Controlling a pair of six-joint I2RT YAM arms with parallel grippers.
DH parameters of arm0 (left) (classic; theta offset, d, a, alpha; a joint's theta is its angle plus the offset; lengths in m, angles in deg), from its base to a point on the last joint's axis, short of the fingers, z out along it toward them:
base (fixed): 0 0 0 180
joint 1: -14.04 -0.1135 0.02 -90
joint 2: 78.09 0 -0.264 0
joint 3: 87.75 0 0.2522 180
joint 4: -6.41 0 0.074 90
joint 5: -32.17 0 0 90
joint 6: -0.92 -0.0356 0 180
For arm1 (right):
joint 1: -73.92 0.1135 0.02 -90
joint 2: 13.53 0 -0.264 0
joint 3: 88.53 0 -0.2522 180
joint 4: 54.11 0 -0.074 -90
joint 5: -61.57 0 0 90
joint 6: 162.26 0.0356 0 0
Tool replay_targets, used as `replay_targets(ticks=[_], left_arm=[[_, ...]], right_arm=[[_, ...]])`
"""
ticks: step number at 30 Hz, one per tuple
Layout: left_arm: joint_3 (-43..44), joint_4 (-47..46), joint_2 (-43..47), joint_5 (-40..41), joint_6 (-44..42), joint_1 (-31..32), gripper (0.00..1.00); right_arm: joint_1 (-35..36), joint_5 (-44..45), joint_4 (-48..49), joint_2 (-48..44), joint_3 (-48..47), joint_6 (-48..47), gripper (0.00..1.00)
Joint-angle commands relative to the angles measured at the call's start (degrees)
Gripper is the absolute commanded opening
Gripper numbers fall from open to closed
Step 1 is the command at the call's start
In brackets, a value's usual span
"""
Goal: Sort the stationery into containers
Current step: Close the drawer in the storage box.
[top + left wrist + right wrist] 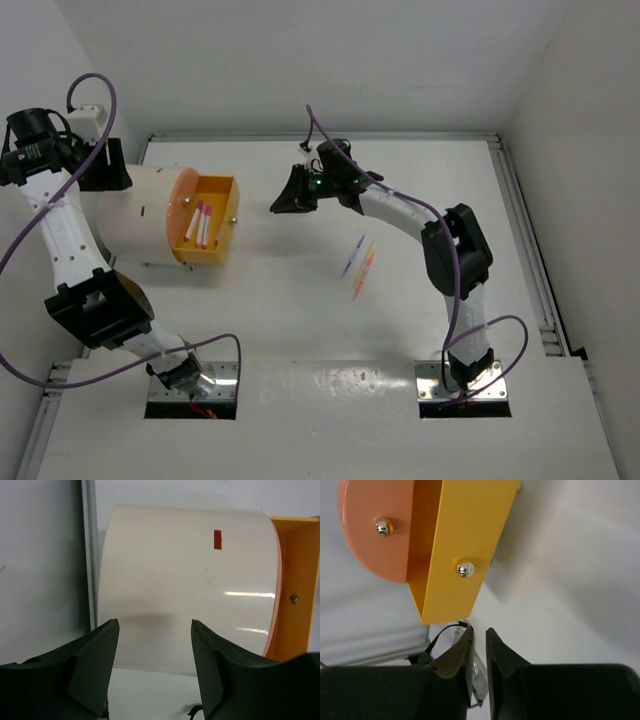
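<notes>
- Left of centre in the overhead view, the yellow bin [218, 182] sits against the orange face [182, 195] of the white drum [130, 205]. Three pink-white pens [201, 224] lie side by side inside it.
- Just right of that bin is the right gripper [280, 204], near its wall but not touching it. In its wrist view the fingers [462, 652] are drawn almost together, with only a thin slit between them and nothing in it. The bin's yellow wall, with a shiny bolt [464, 568], fills the upper middle of that frame.
- Near the middle of the overhead view, a small cluster of loose pens [362, 266] lies on the table [300, 330], to the lower right of the right gripper and well apart from it. Blue, orange and yellow show, but the cluster is too blurred to count.
- At the upper left, the left gripper [155, 625] has its jaws spread and empty. It faces the drum's curved white side, which bears a small red mark [217, 539]. The bin's edge shows at the right of that frame.
</notes>
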Motion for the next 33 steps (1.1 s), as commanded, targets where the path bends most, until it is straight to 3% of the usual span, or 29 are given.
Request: replay_targets(ticks=[1,10,33], left_arm=[[-0.33,0.87,1.03,-5.20,-3.97,-1.23,0.65],[-4.90,-0.28,1.04,-4.67,-5.90,-3.43,0.65],[-10.62,-0.63,1.04,-4.76,-8.01,-2.73,0.64]], right_arm=[[1.90,-2.12,5.61,2.84,-3.65,2.30,0.14],[4.28,-1.51,10.71,8.91,-10.32,8.19,0.00],[8.67,-0.02,15.19,18.58,-19.12,13.81,0.00]])
